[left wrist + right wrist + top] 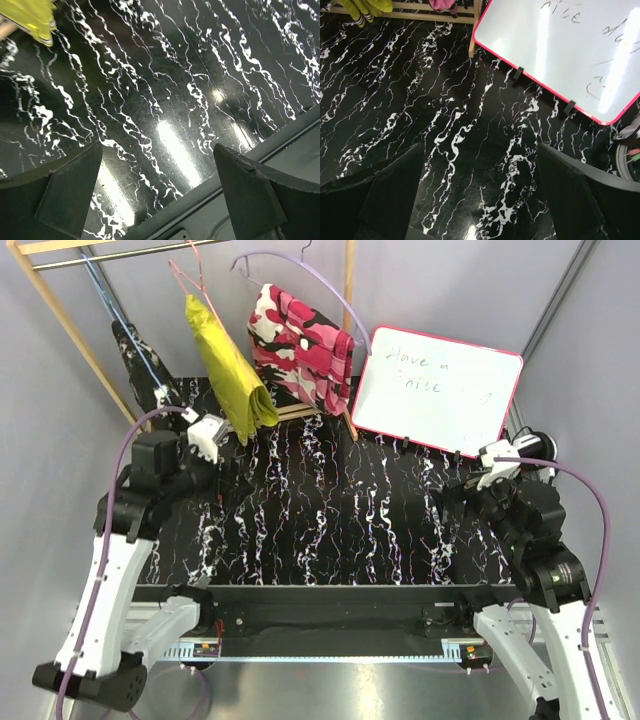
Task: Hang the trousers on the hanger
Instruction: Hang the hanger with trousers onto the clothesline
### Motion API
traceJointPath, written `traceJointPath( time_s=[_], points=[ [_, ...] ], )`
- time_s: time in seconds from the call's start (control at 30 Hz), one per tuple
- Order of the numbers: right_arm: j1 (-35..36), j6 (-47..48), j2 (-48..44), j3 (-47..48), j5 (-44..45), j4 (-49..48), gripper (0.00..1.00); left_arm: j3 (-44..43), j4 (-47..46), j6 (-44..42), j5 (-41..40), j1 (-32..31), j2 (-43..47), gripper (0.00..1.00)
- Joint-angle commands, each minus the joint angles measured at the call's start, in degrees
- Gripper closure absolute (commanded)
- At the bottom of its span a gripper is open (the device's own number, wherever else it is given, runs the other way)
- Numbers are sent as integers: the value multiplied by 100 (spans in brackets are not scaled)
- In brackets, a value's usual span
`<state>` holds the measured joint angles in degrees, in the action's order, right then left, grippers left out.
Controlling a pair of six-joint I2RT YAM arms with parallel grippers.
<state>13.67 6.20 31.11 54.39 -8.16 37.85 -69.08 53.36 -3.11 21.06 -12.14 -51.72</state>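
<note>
Across the middle, the black veined tabletop [340, 510] is bare between the two arms, so there is open room for either to swing. Along the back edge stands a wooden rack [70, 328], with a whiteboard [435, 390] leaning at back right. On the rack, right to left: a camo garment [300, 345], a yellow garment [228, 370], then the trousers [135, 358] at the far-left end.

The trousers hang draped from the hanger [103, 285], long axis running down and slightly rightward, lower end near the tabletop's back-left corner. Nothing of them lies on the tabletop. Judgement: the placing looks done, or very nearly; whether the fabric sits securely over the wire is too small to tell.

Key relation: the trousers lie behind and left of the left pincer [228, 478], near but apart, with the yellow garment just beside that path on the right. The left arm is clearly the nearer one. The right pincer [452, 492] is well apart, on the opposite side in front of the whiteboard.

Both pincers are released, jaws spread wide, grasping nothing; each wrist view shows only tabletop between the fingers. The left wrist view catches the yellow garment's corner at top left and the tabletop's near edge at lower right. Risks for any move toward the rack: the rack post, the yellow garment, the back-left corner.
</note>
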Motion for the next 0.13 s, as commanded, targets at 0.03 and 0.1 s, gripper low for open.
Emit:
traceJointPath(
  time_s=[0.03, 0.1],
  points=[
    [-119, -259, -141, 19, -388, 135, 0, 272, -388, 39, -356, 1, 575, 1],
    [-119, -215, -114, 133, -379, 153, 0, 368, -616, 161, -619, 1, 847, 1]
  ],
)
